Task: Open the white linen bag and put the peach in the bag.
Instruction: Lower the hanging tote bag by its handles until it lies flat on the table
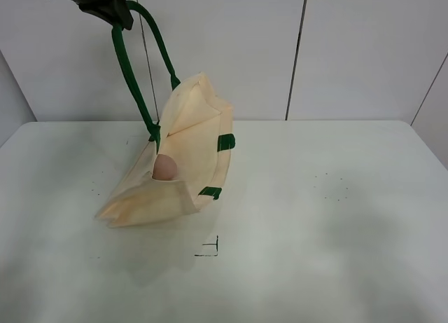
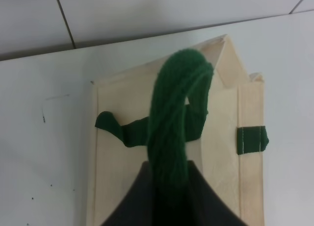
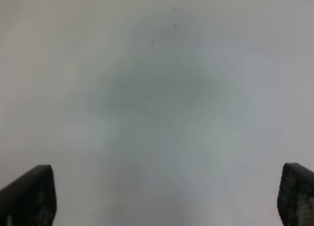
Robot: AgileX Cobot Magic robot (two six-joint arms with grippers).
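The white linen bag [image 1: 183,162] is a cream cloth tote with dark green strap handles [image 1: 133,71]. It hangs tilted with its bottom resting on the table. The peach [image 1: 165,167], a small pink-brown ball, shows inside the bag's open mouth. My left gripper [image 1: 108,8] is at the top left, high above the table, shut on the green handles and holding the bag up. In the left wrist view the green handles [image 2: 174,123] rise from the bag [image 2: 221,118] into the jaws. My right gripper [image 3: 162,196] is open and empty over bare table; it is out of the exterior high view.
The white table [image 1: 336,218] spreads to the right and front of the bag. A small black corner mark [image 1: 210,249] is drawn in front of the bag. A pale wall stands behind the table.
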